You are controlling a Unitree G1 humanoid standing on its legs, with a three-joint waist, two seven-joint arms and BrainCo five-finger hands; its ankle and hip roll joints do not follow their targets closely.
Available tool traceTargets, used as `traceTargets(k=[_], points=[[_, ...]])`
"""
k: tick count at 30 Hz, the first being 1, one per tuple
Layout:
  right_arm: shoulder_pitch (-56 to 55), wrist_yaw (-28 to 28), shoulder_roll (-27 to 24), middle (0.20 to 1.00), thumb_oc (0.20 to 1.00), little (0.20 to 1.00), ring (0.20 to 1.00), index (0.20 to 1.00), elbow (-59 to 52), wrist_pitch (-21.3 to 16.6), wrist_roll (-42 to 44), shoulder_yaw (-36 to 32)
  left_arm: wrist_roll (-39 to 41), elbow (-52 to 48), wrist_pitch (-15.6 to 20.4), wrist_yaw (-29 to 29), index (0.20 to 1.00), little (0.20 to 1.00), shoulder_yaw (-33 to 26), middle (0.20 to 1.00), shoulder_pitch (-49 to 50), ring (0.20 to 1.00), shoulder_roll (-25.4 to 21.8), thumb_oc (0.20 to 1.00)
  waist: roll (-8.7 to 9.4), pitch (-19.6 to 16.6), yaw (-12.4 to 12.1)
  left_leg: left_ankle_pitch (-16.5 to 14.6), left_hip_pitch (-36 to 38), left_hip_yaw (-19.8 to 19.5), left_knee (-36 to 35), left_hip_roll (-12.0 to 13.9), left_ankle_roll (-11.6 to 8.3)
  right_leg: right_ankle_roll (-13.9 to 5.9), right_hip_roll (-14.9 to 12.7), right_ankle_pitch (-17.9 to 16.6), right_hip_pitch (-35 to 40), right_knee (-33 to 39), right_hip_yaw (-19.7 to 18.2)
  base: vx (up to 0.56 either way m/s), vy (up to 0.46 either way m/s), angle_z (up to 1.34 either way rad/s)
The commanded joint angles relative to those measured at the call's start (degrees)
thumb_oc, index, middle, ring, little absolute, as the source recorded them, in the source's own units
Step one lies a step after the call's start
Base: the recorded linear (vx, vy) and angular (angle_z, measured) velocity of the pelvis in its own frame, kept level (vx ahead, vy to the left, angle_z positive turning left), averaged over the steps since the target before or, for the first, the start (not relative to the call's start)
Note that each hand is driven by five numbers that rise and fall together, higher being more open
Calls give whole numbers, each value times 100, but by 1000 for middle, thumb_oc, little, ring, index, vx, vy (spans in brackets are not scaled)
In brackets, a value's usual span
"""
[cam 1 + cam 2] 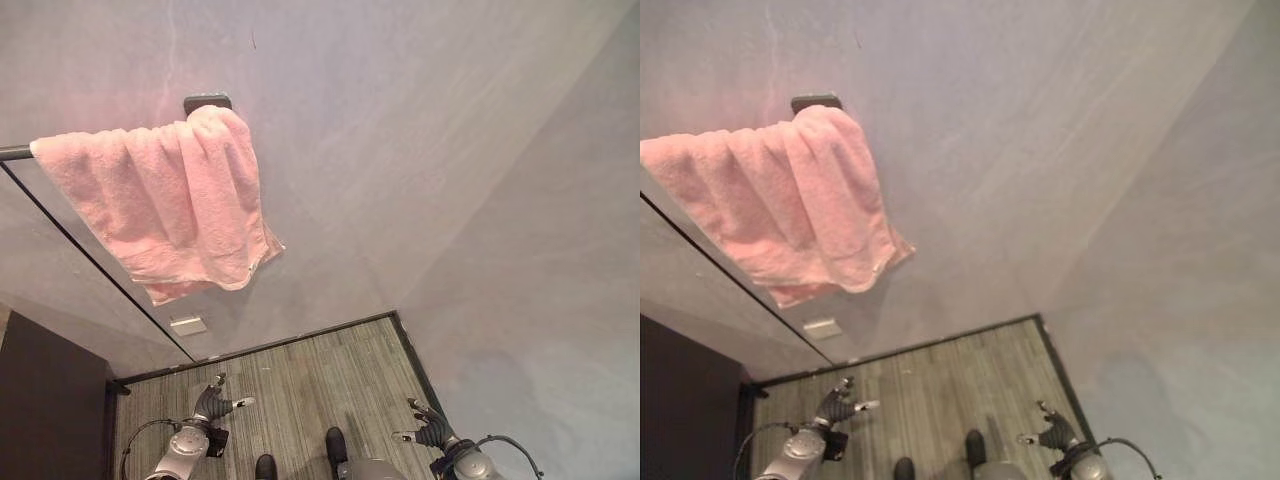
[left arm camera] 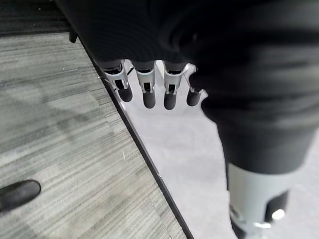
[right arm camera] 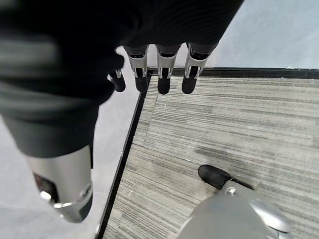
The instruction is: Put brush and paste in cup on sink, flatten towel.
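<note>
Both silver-fingered hands hang low over the grey wood-grain plank floor (image 1: 300,375) in the left eye view, the left hand (image 1: 212,402) at lower left and the right hand (image 1: 428,428) at lower right, each with fingers loosely spread and nothing in them. Higher up, a pink terry towel (image 1: 165,200) hangs bunched and crooked over a thin metal rail (image 1: 14,152) beside a small dark wall bracket (image 1: 207,101), its lower edge slanting to a drooping corner. It hangs against a pale grey wall (image 1: 420,150), with a small white wall plate (image 1: 187,325) below it and a dark cabinet (image 1: 45,400) at far left.

From the right eye view, the towel (image 1: 780,205) shows the same rumpled drape, well apart from both hands.

Seen from the left wrist, the left hand's dark-tipped fingers (image 2: 148,94) point straight in a row, relaxed and bare, above a black skirting strip (image 2: 144,154) where floor meets wall.

At the right wrist, the right hand's fingers (image 3: 163,79) likewise hang straight and unladen over the planks, its thumb (image 3: 65,186) set apart.
</note>
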State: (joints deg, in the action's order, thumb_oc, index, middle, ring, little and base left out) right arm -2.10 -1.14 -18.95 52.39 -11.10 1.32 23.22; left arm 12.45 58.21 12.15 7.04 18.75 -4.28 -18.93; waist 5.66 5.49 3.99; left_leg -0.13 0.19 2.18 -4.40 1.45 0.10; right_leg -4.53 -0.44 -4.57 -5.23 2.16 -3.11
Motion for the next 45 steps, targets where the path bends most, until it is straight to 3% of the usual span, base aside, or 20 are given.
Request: traceTargets(k=[1, 5, 6, 7, 10, 12, 13, 15, 16, 17, 18, 19, 21, 22, 24, 25, 28, 30, 37, 45], points=[[140, -99, -303, 1000, 1000, 1000, 1000, 1000, -149, -176, 55, 47, 107, -107, 194, 15, 1000, 1000, -125, 1000, -312, 1000, 35, 1000, 2, 75, -6, 71, -195, 68, 874, -141, -169, -177, 46, -91, -198, -593, -227, 144, -145, 30], [146, -116, -443, 1000, 1000, 1000, 1000, 1000, -155, -180, 103, -37, 210, -166, 183, 7, 1000, 1000, -63, 1000, -383, 1000, 76, 1000, -27, 173, 60, 166, -668, 150, 1846, -135, -375, -28, 21, 73, -114, -677, -14, 47, -45, 45], [150, -214, -502, 1000, 1000, 1000, 1000, 1000, -170, -152, 83, -99, 241, -166, 175, 28, 1000, 1000, -15, 1000, -501, 1000, 73, 1000, -5, 253, 166, 353, -837, 704, 1795, 373, -417, -22, -115, 176, -69, -783, 156, 12, 16, 109], [151, -215, -502, 1000, 1000, 1000, 1000, 1000, -170, -151, 83, -100, 241, -166, 175, 28, 1000, 1000, -15, 1000, -503, 1000, 73, 1000, -5, 264, 163, 343, -829, 704, 1806, 375, -418, -22, -113, 183, -60, -789, 156, 17, 57, 115], [113, -262, -547, 1000, 1000, 1000, 1000, 1000, -124, -156, 90, -151, 247, -116, 215, 116, 1000, 1000, 3, 1000, -594, 1000, 29, 1000, 10, 188, 165, 495, -858, 658, 1229, 906, -514, -154, -319, 278, 2, -809, 188, 84, 111, 74], [24, -316, -517, 1000, 1000, 1000, 1000, 1000, -17, -149, 94, -208, 274, -129, 213, 164, 1000, 1000, 4, 1000, -595, 1000, 26, 1000, -93, 120, 248, 980, -769, 900, 754, 1474, -683, -213, -460, 383, -41, -936, 209, 160, 319, 7], [53, -323, -514, 1000, 1000, 1000, 1000, 1000, 85, -131, 86, -193, 298, -91, 228, 200, 1000, 1000, 2, 1000, -612, 1000, 6, 1000, -185, 124, 184, 1035, -646, 323, 745, 1541, -678, -285, -544, 508, -79, -1097, 28, 188, 410, 7], [47, -333, -460, 1000, 1000, 1000, 1000, 1000, 171, -121, 164, -280, 281, -78, 207, 200, 1000, 1000, 17, 1000, -644, 1000, -26, 1000, -253, 45, 265, 822, -616, 383, 782, 1467, -749, -335, -679, 466, -26, -1088, -18, 162, 418, -19], [48, -340, -423, 1000, 1000, 1000, 1000, 1000, 249, -97, 246, -422, 160, -92, 211, 167, 1000, 1000, 88, 1000, -636, 1000, -61, 1000, -286, 58, 280, 581, -646, 407, 1049, 1254, -720, -423, -880, 350, 60, -1027, -119, 105, 357, -34], [48, -340, -422, 1000, 1000, 1000, 1000, 1000, 249, -96, 246, -423, 160, -92, 211, 167, 1000, 1000, 89, 1000, -636, 1000, -61, 1000, -282, 62, 278, 570, -648, 408, 1064, 1250, -716, -427, -885, 350, 66, -1024, -121, 77, 501, -20], [92, -327, -389, 1000, 1000, 1000, 1000, 1000, 215, -77, 265, -479, 34, -195, 210, 149, 1000, 1000, 142, 1000, -614, 1000, -137, 1000, -241, 100, 271, 254, -689, 449, 1255, 1005, -597, -522, -1134, 44, 62, -1021, -248, 15, 258, -5], [93, -327, -388, 1000, 1000, 1000, 1000, 1000, 215, -76, 264, -480, 34, -197, 209, 149, 1000, 1000, 142, 1000, -613, 1000, -139, 1000, -235, 102, 265, 245, -690, 456, 1266, 1000, -592, -527, -1141, 43, 64, -1017, -255, -2, 468, 13], [145, -320, -339, 1000, 1000, 1000, 1000, 1000, 218, -47, 224, -490, -122, -259, 203, 129, 1000, 1000, 178, 1000, -585, 1000, -241, 1000, -167, 169, 242, -21, -696, 626, 1354, 729, -417, -617, -1403, -660, -125, -1091, -400, -36, 328, 3], [145, -320, -339, 1000, 1000, 1000, 1000, 1000, 216, -46, 223, -491, -122, -260, 203, 129, 1000, 1000, 178, 1000, -585, 1000, -242, 1000, -164, 167, 235, -25, -698, 634, 1358, 727, -413, -620, -1405, -665, -127, -1085, -408, -45, 249, -22], [120, -312, -314, 1000, 1000, 1000, 1000, 1000, -24, -31, 221, -511, -281, -331, 208, 147, 1000, 1000, 212, 1000, -557, 1000, -296, 1000, -186, 248, 268, -101, -632, 760, 1227, 467, -264, -671, -1680, -1393, -347, -1137, -419, -72, 417, -16], [106, -296, -317, 1000, 1000, 1000, 1000, 1000, -133, -28, 219, -490, -333, -369, 209, 147, 1000, 1000, 223, 1000, -528, 1000, -326, 1000, -214, 277, 283, -81, -584, 798, 1126, 400, -232, -654, -1726, -1520, -405, -1127, -397, -54, 345, -24], [99, -248, -275, 1000, 1000, 1000, 1000, 1000, -183, -32, 231, -455, -409, -377, 203, 149, 1000, 1000, 204, 1000, -504, 1000, -374, 1000, -228, 310, 274, -45, -518, 847, 948, 324, -177, -640, -1730, -1516, -454, -1115, -174, -49, 244, -36], [75, -201, -231, 1000, 1000, 1000, 1000, 1000, -139, -54, 235, -408, -396, -382, 195, 105, 1000, 1000, 162, 1000, -439, 1000, -380, 1000, -259, 292, 303, 21, -463, 873, 759, 253, -134, -618, -1427, -1218, -393, -1126, -160, -16, 202, -8], [96, -218, -120, 1000, 1000, 1000, 1000, 1000, -11, -114, 207, -297, -314, -310, 200, 56, 1000, 1000, 12, 1000, -261, 1000, -351, 1000, -185, 119, 210, 242, -206, 1134, 129, 148, -119, -629, -817, -905, -468, -677, 10, 19, 91, -20], [121, -329, -186, 1000, 1000, 1000, 1000, 1000, -112, -153, 163, -276, -356, -608, 226, 78, 1000, 1000, 107, 1000, -200, 1000, -279, 1000, -156, 97, 162, 141, 40, 1102, 160, 97, -147, -651, -697, -831, -458, -434, -24, 76, -10, -1]])
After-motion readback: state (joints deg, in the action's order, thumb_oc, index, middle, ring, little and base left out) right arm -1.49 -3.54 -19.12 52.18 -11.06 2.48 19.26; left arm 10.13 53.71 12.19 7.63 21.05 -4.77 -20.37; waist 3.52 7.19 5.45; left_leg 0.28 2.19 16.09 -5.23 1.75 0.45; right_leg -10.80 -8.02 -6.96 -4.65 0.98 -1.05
